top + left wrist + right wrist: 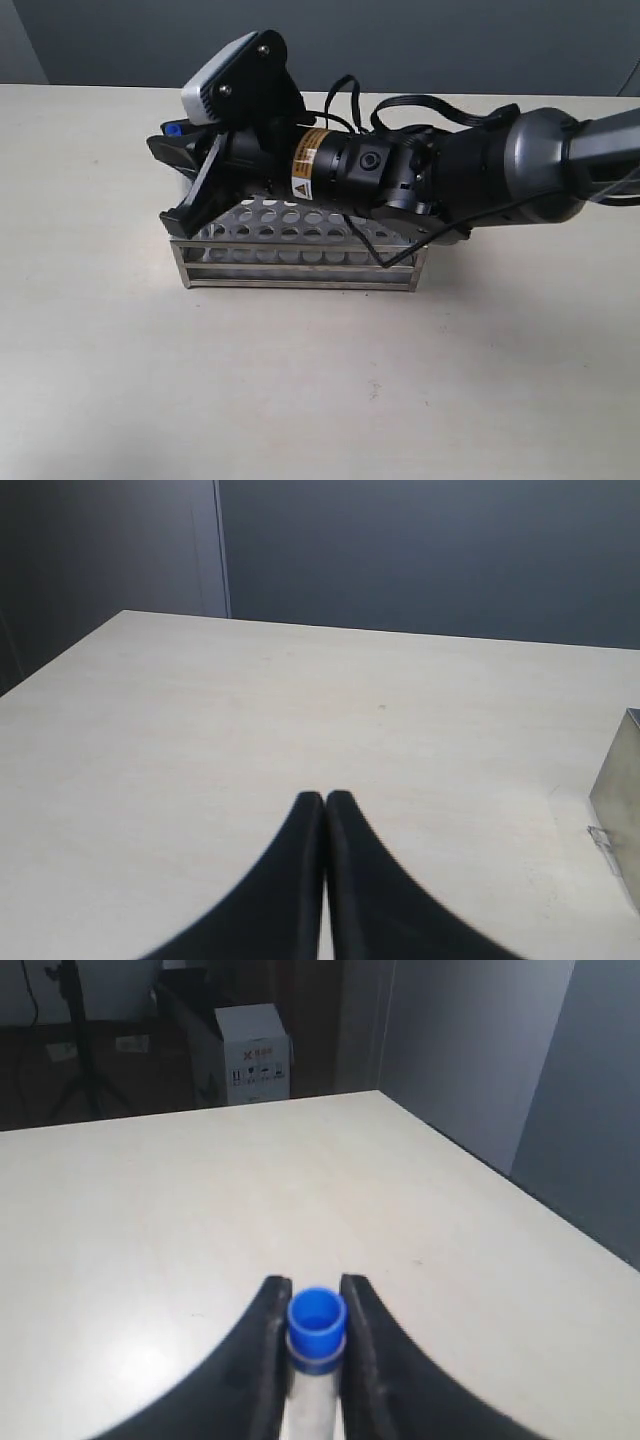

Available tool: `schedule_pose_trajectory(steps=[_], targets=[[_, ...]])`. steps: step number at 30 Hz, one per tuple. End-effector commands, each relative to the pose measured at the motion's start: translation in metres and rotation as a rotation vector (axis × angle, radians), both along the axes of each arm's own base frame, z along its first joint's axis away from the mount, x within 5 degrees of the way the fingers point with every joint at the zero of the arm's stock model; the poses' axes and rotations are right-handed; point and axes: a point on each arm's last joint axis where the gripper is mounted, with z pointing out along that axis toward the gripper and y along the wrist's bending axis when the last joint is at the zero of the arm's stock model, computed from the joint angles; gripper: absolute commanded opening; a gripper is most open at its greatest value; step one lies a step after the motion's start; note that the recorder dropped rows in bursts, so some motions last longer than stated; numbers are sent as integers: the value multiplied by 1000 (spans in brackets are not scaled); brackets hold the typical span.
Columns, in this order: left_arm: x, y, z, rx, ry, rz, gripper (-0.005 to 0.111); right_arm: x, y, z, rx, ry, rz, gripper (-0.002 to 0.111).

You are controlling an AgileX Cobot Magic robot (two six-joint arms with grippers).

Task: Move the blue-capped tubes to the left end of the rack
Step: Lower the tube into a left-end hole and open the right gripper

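Between the fingertips of your right tool (317, 1298) stands one slim clear plastic tube with a bright blue round cap (317, 1322). It is pinched just under the cap by jaws drawn in to the tube's width. Its long axis runs upright, cap on top, so the way into a hole is straight down. In the exterior view your right arm reaches across, and the tool hangs over the left end of the rectangular shiny steel rack (300, 268) on the pale tabletop (320, 400). The tool hides the tube's foot and the hole beneath it, so you cannot confirm the alignment. Your left tool (324, 802) is closed on nothing, fingertips touching, over bare tabletop, so the right arm is the nearer one.
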Motion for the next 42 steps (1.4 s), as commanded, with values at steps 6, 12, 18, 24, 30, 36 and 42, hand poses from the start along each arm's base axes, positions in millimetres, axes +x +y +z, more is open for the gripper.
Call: schedule_pose_trajectory(steps=[6, 12, 18, 24, 30, 36, 42], targets=[[0, 0, 0, -2, -3, -1, 1, 3, 6, -17, -17, 44, 2, 0], [0, 0, 0, -2, -3, -1, 1, 0, 10, -18, 4, 42, 23, 0], [0, 0, 0, -2, -3, -1, 1, 7, 17, -25, -3, 44, 19, 0], [0, 0, 0, -2, -3, -1, 1, 11, 23, -37, -47, 67, 19, 0], [0, 0, 0, -2, -3, -1, 1, 12, 22, -44, -87, 79, 4, 0], [0, 0, 0, -2, -3, -1, 1, 13, 21, -45, -98, 81, -1, 1], [0, 0, 0, -2, -3, -1, 1, 14, 20, -49, -137, 103, -25, 23]])
